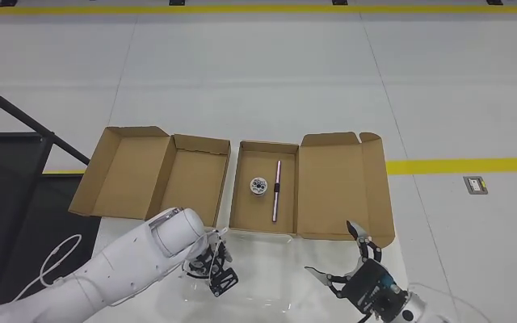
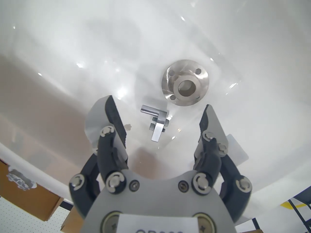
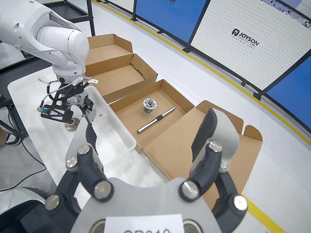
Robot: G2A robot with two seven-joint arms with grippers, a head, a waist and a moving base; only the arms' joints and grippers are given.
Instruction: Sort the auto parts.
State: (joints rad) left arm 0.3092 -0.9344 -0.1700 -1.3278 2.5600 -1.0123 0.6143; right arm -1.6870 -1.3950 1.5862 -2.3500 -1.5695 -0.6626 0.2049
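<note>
The left pincer (image 1: 218, 273) hangs over the white bin (image 3: 116, 122), the right pincer (image 1: 329, 247) beside the bin, spread wide and empty. From the left wrist, the left jaws stand wide above a small steel bracket (image 2: 156, 122) on the bin's floor, touching nothing, with a flange (image 2: 185, 82) just beyond. The bracket looks rigid, light and slick, so pinch its flat arm. From the right wrist, a rod (image 3: 156, 119) and a hub (image 3: 148, 106) lie in the cardboard box (image 3: 177, 95) beside the bin.

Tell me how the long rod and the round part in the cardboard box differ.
The rod is long and thin; the round part is short and stubby. The rod lies flat; the round part stands on end, holes facing up. The rod has a dark middle band; the round part shows none. Both are shiny metal, apart in one cardboard box.
</note>
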